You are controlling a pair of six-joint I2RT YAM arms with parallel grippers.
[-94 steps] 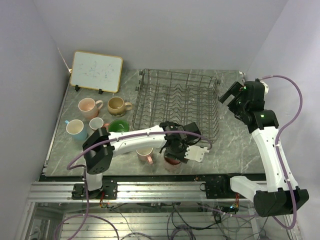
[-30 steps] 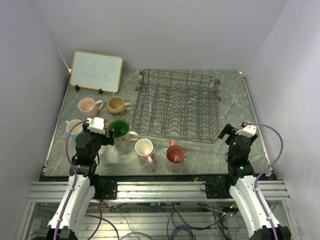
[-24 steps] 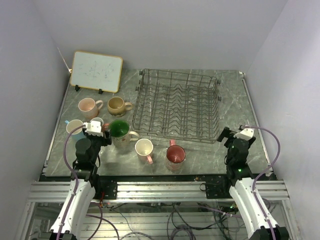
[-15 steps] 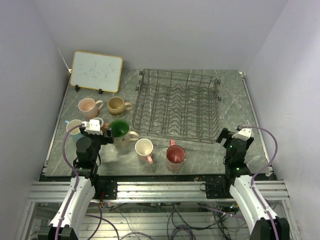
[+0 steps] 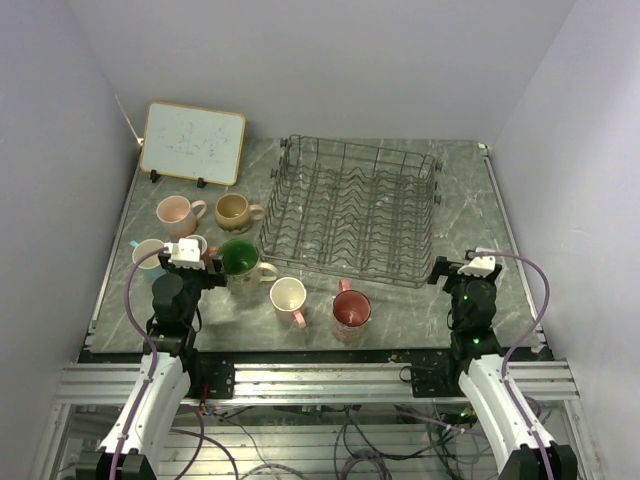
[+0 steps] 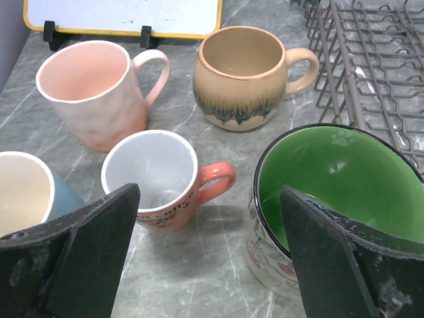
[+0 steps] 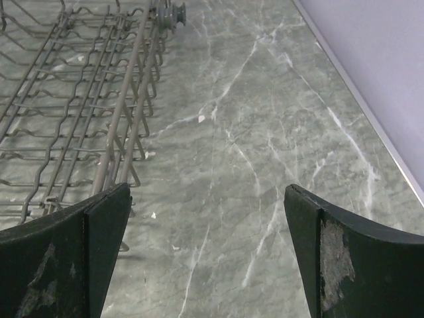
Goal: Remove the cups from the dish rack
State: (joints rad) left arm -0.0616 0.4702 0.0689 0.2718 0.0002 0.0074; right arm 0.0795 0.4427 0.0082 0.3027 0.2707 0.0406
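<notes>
Seven cups (image 5: 288, 296) stand on the table (image 5: 470, 200), nine to seven o'clock of the dish rack (image 5: 350, 210). The left gripper (image 5: 188, 252) gapes wide beside them; the right gripper (image 5: 460, 268), at five o'clock, gapes too.

The dish rack (image 5: 352, 212) stands on the table (image 5: 470, 200), toward the back. The whiteboard (image 5: 192, 143) stands at the far left corner. In front of it, left of the rack, cluster 5 cups (image 5: 235, 210); 2 others (image 5: 350, 308) stand before the rack's near edge.
</notes>
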